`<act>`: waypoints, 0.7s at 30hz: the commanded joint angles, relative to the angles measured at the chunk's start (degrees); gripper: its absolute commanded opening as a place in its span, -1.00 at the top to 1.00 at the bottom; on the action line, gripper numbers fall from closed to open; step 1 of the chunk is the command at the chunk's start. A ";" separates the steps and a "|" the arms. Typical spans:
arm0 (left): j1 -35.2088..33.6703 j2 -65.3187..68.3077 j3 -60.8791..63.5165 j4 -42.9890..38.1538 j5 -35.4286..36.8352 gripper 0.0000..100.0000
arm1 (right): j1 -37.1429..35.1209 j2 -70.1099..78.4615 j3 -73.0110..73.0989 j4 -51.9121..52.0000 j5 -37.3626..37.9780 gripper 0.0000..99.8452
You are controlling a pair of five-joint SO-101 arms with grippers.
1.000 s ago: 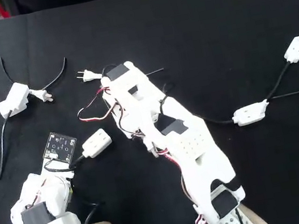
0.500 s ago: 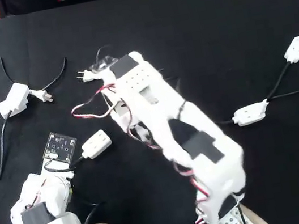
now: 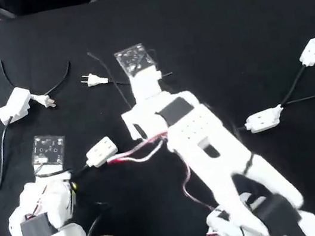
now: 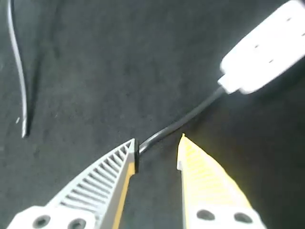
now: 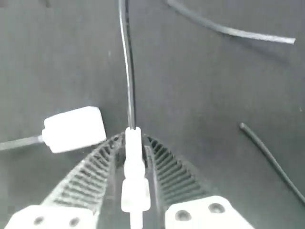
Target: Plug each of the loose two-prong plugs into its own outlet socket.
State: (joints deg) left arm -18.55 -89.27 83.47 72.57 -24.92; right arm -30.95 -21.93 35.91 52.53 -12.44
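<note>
My right gripper is pinched on a plug. It is a slim white moulded body lying lengthwise between the ribbed fingers, with a thin black cord running straight out of its far end. A stubby white block lies just beside those fingers on the black table; I cannot tell whether it is a plug or a socket.

My left gripper is spread, one finger on either side of a black lead that touches the grey fingertip. That lead ends in an outlet socket, a rounded white block with narrow slots in its face.

From above, I see a loose plug with two prongs, lying near the right arm's wrist.
</note>
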 commanded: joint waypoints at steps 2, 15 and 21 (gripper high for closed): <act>7.69 -0.18 -5.93 -2.29 5.01 0.69 | 0.53 -5.14 3.65 -11.87 -4.66 0.98; 15.60 -0.18 -7.87 -10.02 18.55 0.67 | 0.70 -22.02 20.26 -27.52 -12.75 0.98; 17.71 -0.18 -10.33 -9.23 24.09 0.46 | 0.53 -38.20 36.79 -45.45 -17.85 0.98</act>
State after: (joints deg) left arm -2.37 -88.92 77.05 63.69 -2.51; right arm -30.86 -52.18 67.21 15.78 -28.97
